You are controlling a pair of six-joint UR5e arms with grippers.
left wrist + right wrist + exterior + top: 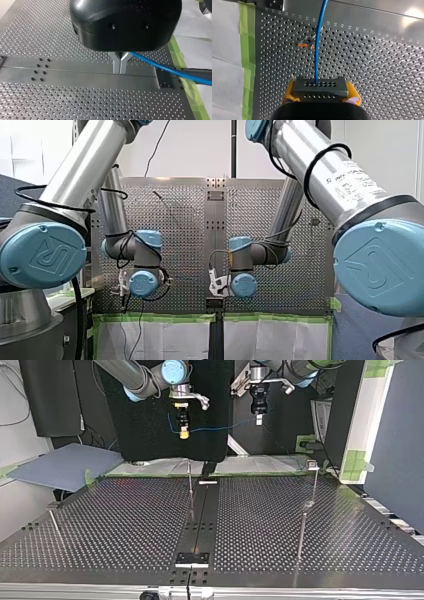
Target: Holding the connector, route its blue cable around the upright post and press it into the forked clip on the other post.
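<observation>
Connector (319,88), a black block with rows of small holes, sits between the yellow pads (290,91) of my right jaws, which are closed on it. In the top view these jaws hang at the upper middle of the frame, above the far edge of the desk (125,520). The connector is too small to make out there.

The blue cable (318,45) leaves the connector's face and runs straight ahead of the jaws over the perforated desk. It passes just beside a small orange-and-metal piece (305,45) that I cannot identify. In the top view the cable stretches rightward, slightly slack, to my left jaws at the upper centre-right. The left wrist view shows their metal fingers (117,62) closed on the cable, which leads off to one side over green tape (178,55).

In the top view a thin post (190,480) stands at mid-frame. A headed post (314,477) stands at the right, with another post (301,530) in front of it. The cable hangs above and behind all three.

In the front view the blue joint caps carry a raised "UR" mark (50,255). The print on my right arm's white label (352,182) is too small to read.
</observation>
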